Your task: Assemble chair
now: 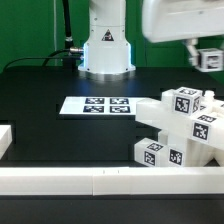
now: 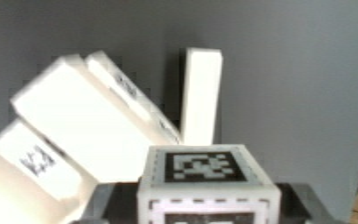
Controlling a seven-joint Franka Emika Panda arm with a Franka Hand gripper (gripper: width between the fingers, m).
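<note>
Black, matte table surface [image 1: 60,130] fills the workspace, bounded along the near edge by a long plain white border rail [image 1: 100,181] of smooth, square-section plastic. Behind it stands the arm's white base [image 1: 105,48] against a green backdrop. Lying flat on the table is the marker board [image 1: 98,105], thin and white, printed with square tags.

At the exterior view's right, the chair parts [image 1: 180,130] sit heaped together: chunky white blocks with hard edges, several faces bearing black-and-white tags. The gripper [image 1: 208,58] hangs above this heap, apart from it in that view, with a tagged block in its fingers; finger spacing cannot be judged there.

Wrist view also shows a tagged white block [image 2: 202,178] set between the dark fingers [image 2: 108,203], which appear closed against its sides. Beyond it, that view shows a narrow upright white bar [image 2: 201,95] and slanted slab-like parts [image 2: 87,110], blurred.
</note>
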